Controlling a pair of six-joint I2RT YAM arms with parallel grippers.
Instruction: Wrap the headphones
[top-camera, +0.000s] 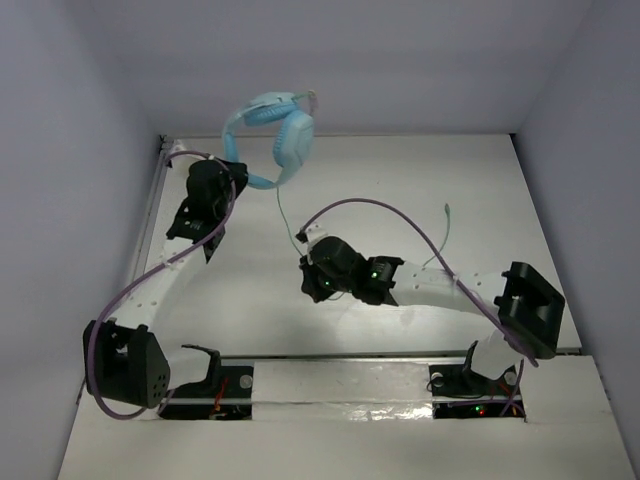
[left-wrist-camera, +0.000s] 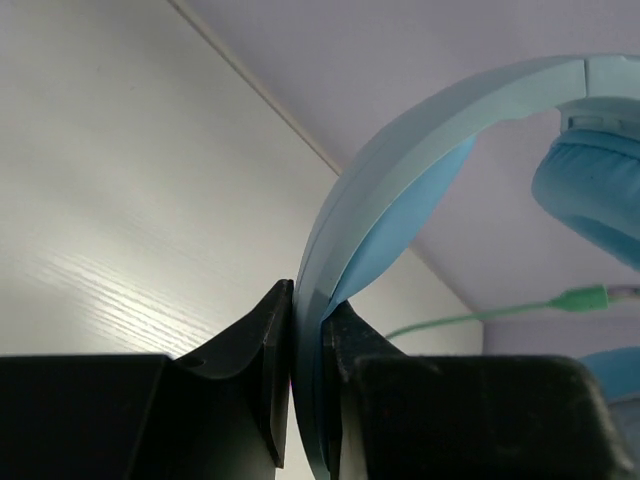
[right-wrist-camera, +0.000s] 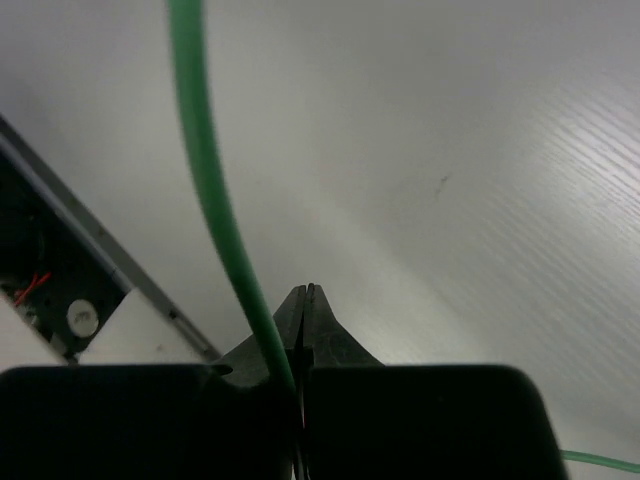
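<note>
Grippers are both holding something here, so going from the bases outward: the black two-finger right gripper (top-camera: 306, 262) is sitting low over the middle of the white wood-grain table (top-camera: 420, 170). In its wrist view the fingers (right-wrist-camera: 335, 345) are pressing flat together with the thin pale green cable (right-wrist-camera: 215, 200) running down into the seam. I'm reading that as pinching the cable, though the exact contact is hiding in shadow. Further out, the black left gripper (left-wrist-camera: 305, 300) is clamping the curved headband (left-wrist-camera: 400, 140) of the light blue over-ear headphones (top-camera: 285, 135) edge-on between its fingers. It's holding the whole set in the air over the far left part of the table, padded earcups (left-wrist-camera: 590, 190) hanging off to the side. The cable is dropping from the cups to the right gripper, and its loose end (top-camera: 447, 212) is sticking up beyond the right arm. Wrapping looks barely begun to me, with no loops around the band that I can see. What I'm worrying about is that the headband grip is narrow and on a smooth curved edge. If the right arm is pulling the cable tight while winding, the set could be twisting or sliding out of the left fingers. Too little tension and the cable could be slipping through the pinch, leaving slack loops. That free tail could also be snagging on the right arm's thick purple cable (top-camera: 400, 212).
</note>
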